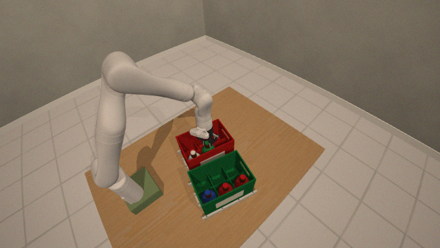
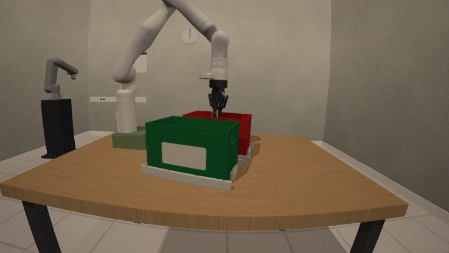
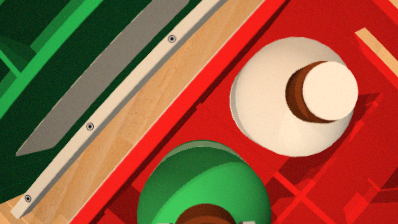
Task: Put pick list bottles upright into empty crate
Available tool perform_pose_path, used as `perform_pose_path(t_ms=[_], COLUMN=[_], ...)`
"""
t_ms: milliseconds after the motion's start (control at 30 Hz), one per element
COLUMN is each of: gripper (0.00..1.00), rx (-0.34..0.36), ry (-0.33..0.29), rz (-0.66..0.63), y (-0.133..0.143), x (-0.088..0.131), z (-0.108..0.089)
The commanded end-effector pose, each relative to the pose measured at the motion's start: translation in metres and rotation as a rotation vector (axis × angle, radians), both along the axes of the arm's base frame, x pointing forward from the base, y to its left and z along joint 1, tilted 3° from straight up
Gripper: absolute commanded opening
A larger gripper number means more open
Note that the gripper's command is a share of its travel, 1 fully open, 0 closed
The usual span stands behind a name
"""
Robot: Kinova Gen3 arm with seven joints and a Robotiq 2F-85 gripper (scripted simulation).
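Note:
My gripper is over the red crate and is shut on the neck of a green-labelled bottle. The bottle hangs upright in the crate's front row. In the wrist view the green bottle is right under the camera, and a white-labelled bottle stands in the cell beside it. The white bottle also shows in the top view. The green crate holds a blue bottle and two red bottles in its front row. I cannot see the pick list.
The two crates stand close together on pale rails, with a narrow strip of table between them. The arm's green base block is at the table's left. From the exterior view the green crate hides most of the red crate.

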State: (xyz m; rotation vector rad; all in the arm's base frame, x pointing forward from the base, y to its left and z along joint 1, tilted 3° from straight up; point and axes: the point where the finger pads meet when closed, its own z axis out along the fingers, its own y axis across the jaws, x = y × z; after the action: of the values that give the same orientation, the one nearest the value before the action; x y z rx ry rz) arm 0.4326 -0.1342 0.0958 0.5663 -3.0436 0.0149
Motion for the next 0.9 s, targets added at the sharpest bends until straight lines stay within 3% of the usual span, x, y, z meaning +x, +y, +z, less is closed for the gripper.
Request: perform_pose_path(t_ms=[0, 867], gripper=[0.1, 0.1], rx=[-0.001, -0.001], ry=[-0.002, -0.002], rz=[0.0, 0.0], y=[0.0, 0.0], x=[0.001, 0.0], z=[0.0, -0.011])
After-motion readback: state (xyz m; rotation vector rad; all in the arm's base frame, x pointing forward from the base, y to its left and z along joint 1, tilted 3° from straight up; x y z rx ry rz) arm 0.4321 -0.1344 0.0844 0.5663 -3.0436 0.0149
